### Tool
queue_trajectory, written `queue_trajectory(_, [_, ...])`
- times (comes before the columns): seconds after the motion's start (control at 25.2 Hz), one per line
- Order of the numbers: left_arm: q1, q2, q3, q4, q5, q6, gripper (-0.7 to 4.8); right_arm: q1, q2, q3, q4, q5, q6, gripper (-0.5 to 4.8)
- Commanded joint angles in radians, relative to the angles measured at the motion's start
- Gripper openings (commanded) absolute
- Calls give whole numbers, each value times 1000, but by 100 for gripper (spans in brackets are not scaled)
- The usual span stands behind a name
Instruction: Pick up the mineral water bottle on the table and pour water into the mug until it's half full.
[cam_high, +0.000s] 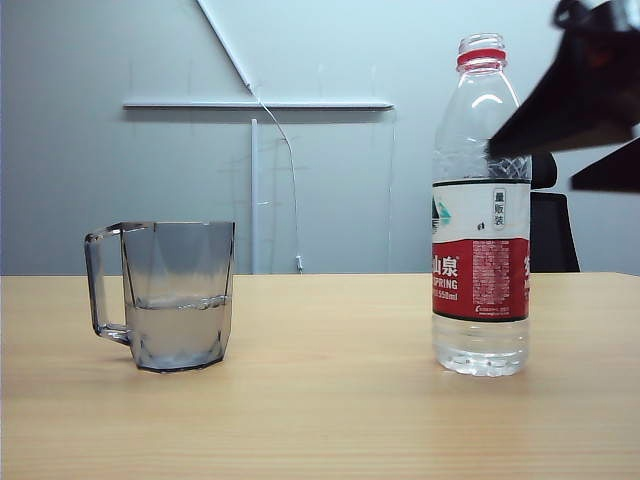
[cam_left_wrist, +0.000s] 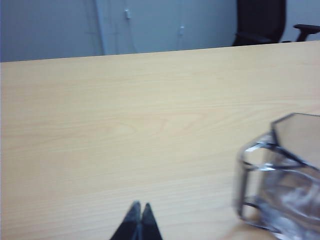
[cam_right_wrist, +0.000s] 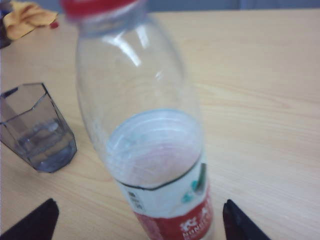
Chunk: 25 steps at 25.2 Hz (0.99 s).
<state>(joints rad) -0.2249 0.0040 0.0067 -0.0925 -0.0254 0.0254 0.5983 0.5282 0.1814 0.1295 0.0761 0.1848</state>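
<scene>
While I watched the feeds, the mineral water bottle (cam_high: 481, 215) stood upright on the right side of the worktop (cam_high: 330, 400), uncapped, with only a shallow layer of water at its base. The mug (cam_high: 178, 296) sat well apart from it on the left, its handle turned away from the bottle, and the water (cam_high: 178, 330) in it reached roughly halfway up its faceted sides.

The right gripper (cam_right_wrist: 140, 220) had its jaws spread wide, one dark fingertip (cam_right_wrist: 35, 220) on either side of the bottle's label in the right wrist view, neither touching it, so it gripped nothing. From the exterior camera I saw that gripper as a dark shape in the upper right corner, level with the bottle's shoulder and partly in front of it. In the right wrist view the mug stood beyond the bottle, and a crumpled yellow cloth (cam_right_wrist: 29, 17) lay at the far edge of the worktop.

The left gripper (cam_left_wrist: 139, 222) showed in its own wrist view with both fingertips pressed together, closed on nothing, above bare worktop. The mug (cam_left_wrist: 282, 175) was near it, off to one side, blurred. A black chair (cam_left_wrist: 260, 20) stood behind the worktop.
</scene>
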Motion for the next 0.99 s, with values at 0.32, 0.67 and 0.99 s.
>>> queue_trajectory(0.32, [220, 2, 2, 11, 3, -3, -2, -2, -513, 3, -470, 48, 60, 479])
queue_trajectory(0.67, [228, 2, 2, 8, 3, -3, -2, -4, -514, 8, -397, 91, 103, 11])
queue_trajectory(0.99, [227, 2, 2, 8, 3, -3, -2, -5, -514, 7, -336, 225, 99, -5])
